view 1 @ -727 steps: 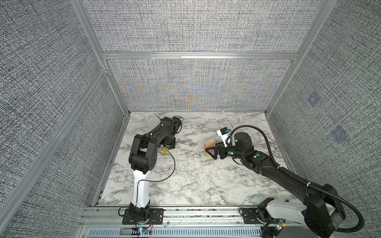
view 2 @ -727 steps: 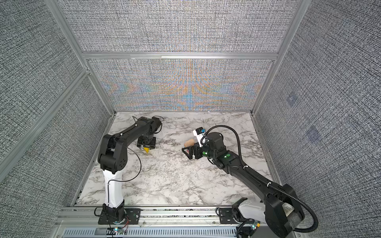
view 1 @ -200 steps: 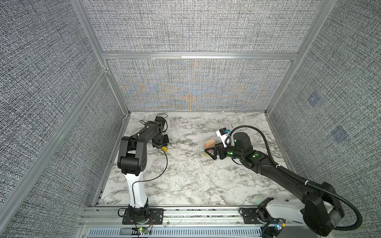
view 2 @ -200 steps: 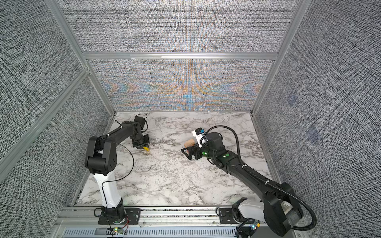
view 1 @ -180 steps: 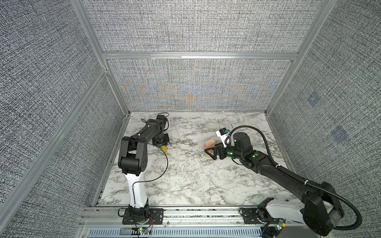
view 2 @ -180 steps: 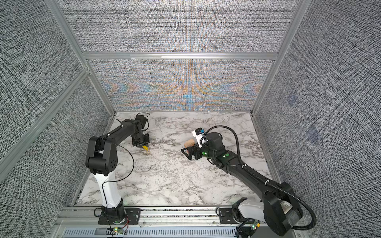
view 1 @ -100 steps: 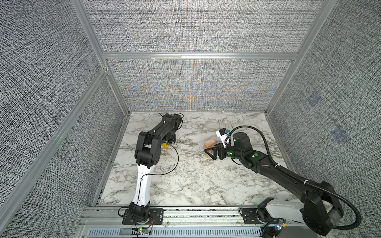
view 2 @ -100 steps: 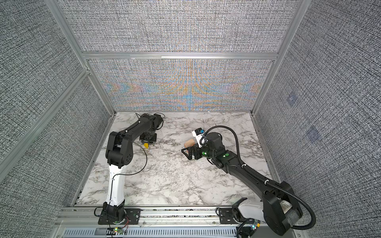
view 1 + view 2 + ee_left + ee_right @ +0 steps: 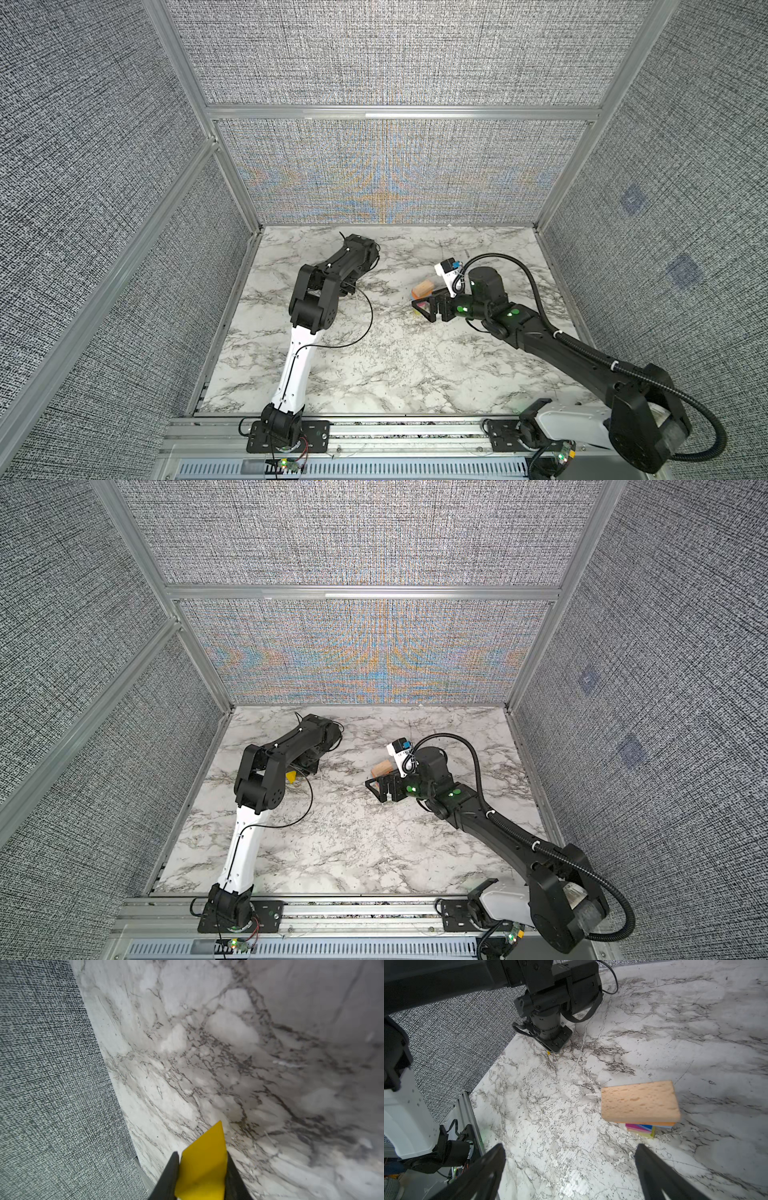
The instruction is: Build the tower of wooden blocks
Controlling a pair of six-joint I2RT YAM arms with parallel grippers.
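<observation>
**Wedge in the left grip — tower away at 3 o'clock**

Pinched between the near-closed fingers of the left gripper (image 9: pixel 201 1159): a yellow wooden wedge (image 9: pixel 207 1145), sharp end jutting past the fingertips over the white marble tabletop (image 9: pixel 228 1053). In both top views, at about 3 o'clock from that wedge and well apart: the short tower of coloured wood blocks (image 9: pixel 641 1129), capped by a plain pale wooden plank (image 9: pixel 639 1101) with long axis near 8-to-2 o'clock. Nearer by far — the right gripper (image 9: pixel 570 1149), spread wide, empty, at roughly the tower's 5 o'clock. Probably next: letting go of the wedge on the tabletop, still well away from the tower.
</observation>
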